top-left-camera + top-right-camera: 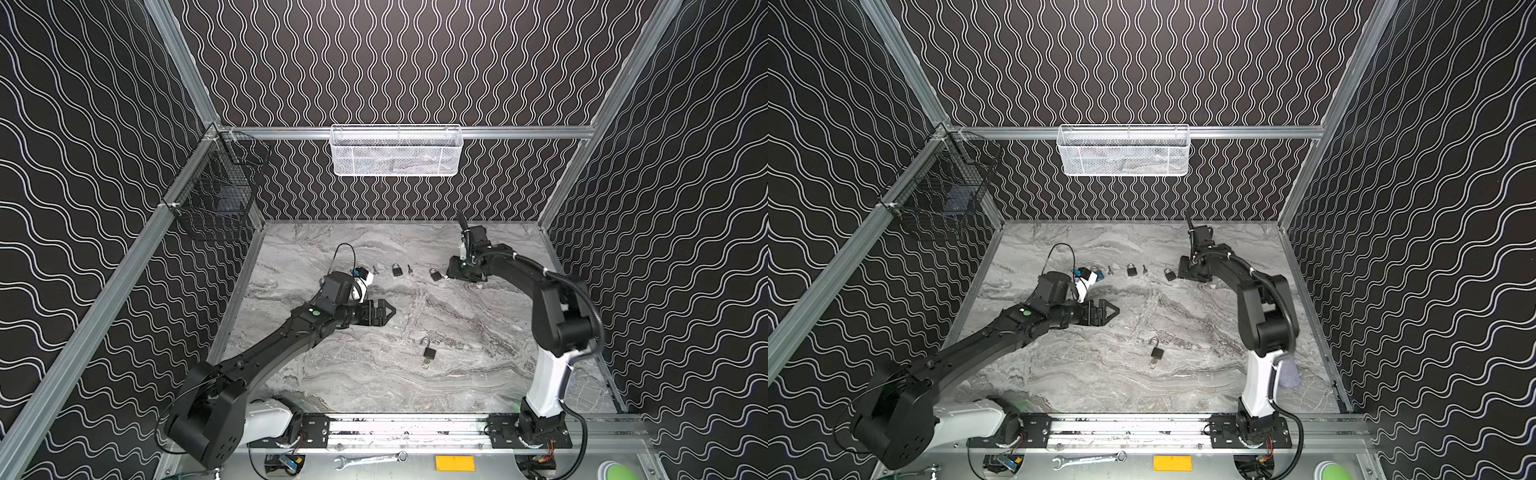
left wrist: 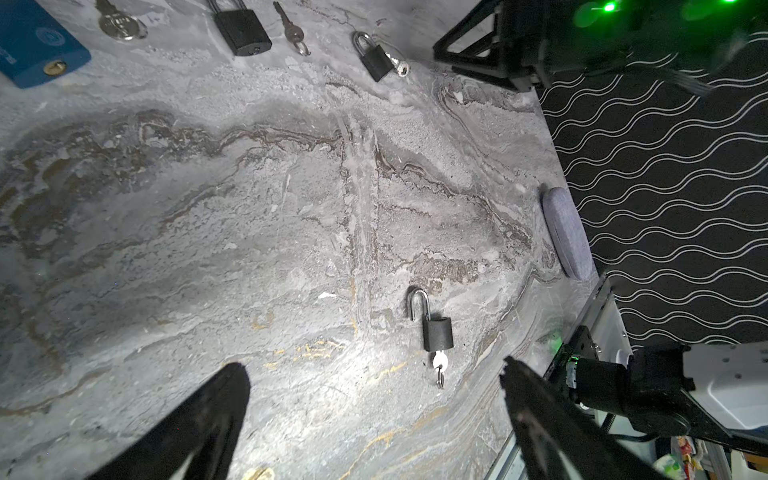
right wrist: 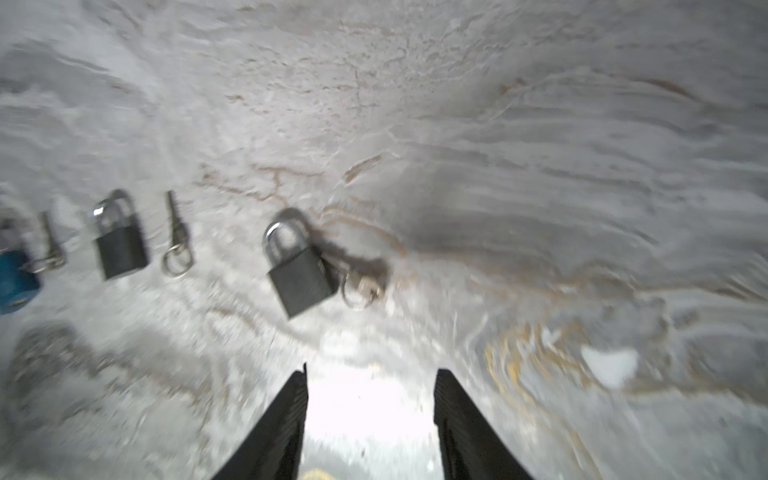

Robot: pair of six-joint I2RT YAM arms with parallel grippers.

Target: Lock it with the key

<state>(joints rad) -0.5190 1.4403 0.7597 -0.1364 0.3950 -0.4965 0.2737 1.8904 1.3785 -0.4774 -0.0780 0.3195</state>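
in both top views the open padlock (image 1: 429, 353) lies flat on the grey marble-look table (image 1: 478, 374), toward the front rail and well apart from the row of locks at the back. its long axis runs roughly front to back, with the steel shackle at the far end and the key (image 1: 426, 365) sticking out of the near end. the left gripper (image 1: 390, 311) hovers behind it and to the left and is clearly the nearer one, while the right gripper (image 1: 449, 274) sits at the back just beside a shut padlock (image 1: 435, 274). in the left wrist view the left jaws stand wide apart and empty, with the open padlock ahead of them, nearer one finger than the other. its body is matte black and blocky, the shackle is out of its hole, and the bright key head carries a small ring. in the blurred right wrist view the right jaws stand partly apart with nothing between them. the shut padlock lies ahead with a ringed key beside its right side. the left arm looks best placed to come down on the lock body.
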